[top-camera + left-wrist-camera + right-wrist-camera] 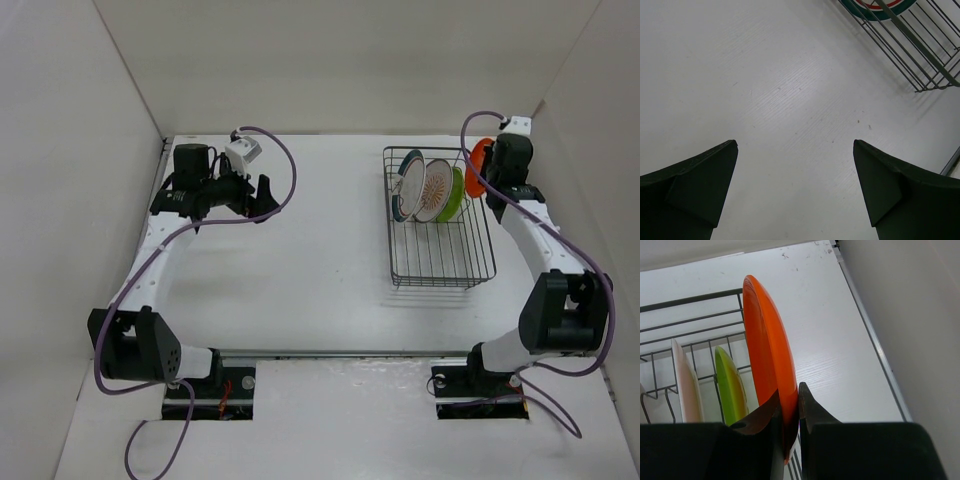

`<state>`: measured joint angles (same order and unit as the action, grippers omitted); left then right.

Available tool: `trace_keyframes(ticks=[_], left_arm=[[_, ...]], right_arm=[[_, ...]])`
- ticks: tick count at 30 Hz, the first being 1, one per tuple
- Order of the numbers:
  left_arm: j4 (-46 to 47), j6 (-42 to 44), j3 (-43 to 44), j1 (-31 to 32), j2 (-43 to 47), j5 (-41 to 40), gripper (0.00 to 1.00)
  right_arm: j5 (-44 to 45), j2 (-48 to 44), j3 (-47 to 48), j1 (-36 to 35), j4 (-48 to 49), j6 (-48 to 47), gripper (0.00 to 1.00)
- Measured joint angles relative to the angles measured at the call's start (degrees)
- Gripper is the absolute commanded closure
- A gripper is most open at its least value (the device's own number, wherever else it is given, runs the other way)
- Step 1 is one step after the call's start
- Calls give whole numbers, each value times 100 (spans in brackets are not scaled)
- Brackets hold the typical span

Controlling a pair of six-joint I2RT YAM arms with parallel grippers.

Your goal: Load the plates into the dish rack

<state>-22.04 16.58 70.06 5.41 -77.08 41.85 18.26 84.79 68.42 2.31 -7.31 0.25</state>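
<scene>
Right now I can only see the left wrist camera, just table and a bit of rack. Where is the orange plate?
Observer: The right tool is shut on the orange plate, holding it upright on edge.
Operator: Is it in the rack yet?
Observer: Not slotted; it hangs by the far right corner of the dish rack.
Operator: How many plates are inside?
Observer: Three stand in it: the green-rimmed plate, the sunburst plate and the lime plate.
</scene>
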Motion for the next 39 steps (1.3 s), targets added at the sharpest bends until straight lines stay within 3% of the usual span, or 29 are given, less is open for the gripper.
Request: trace_keyframes(ticks=[17, 25, 33, 39], left_arm=[[4, 2, -24, 0, 11, 15, 0], [-2, 2, -24, 0, 11, 37, 0], [-2, 2, -24, 0, 11, 85, 0], [-4, 33, -24, 0, 11, 122, 0]], right_arm=[[-170, 398, -101, -2, 7, 195, 100], [-221, 422, -153, -2, 4, 232, 85], [-256, 422, -157, 0, 15, 278, 57], [-264, 385, -186, 0, 24, 315, 47]])
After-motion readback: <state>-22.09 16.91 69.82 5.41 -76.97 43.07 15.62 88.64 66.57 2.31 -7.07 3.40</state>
